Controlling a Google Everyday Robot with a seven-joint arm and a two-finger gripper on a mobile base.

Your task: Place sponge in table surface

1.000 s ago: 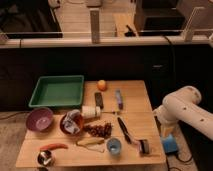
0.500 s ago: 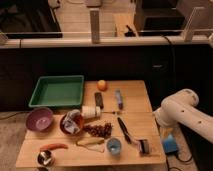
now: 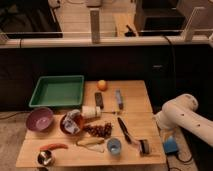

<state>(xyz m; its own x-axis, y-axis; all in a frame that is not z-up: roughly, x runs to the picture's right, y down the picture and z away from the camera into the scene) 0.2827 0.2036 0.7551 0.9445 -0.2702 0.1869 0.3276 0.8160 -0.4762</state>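
Note:
The table surface (image 3: 135, 116) is a light wooden plank top covered with small items. My white arm (image 3: 182, 112) reaches in from the right, past the table's right edge. The gripper (image 3: 167, 139) hangs at the arm's lower end, just off the table's front right corner. Directly beneath it is a blue block (image 3: 171, 146), which looks like the sponge, lying outside the table edge. The gripper does not hold it.
A green tray (image 3: 37, 97) sits at the back left, an orange (image 3: 102, 85) beside it. A purple bowl (image 3: 40, 119), red bowl (image 3: 70, 125), blue cup (image 3: 114, 146), black utensil (image 3: 124, 130), red chili (image 3: 54, 146) and metal cup (image 3: 45, 158) fill the front half.
The arm has shifted very slightly to the left. The blue block and the items on the table stay where they were.

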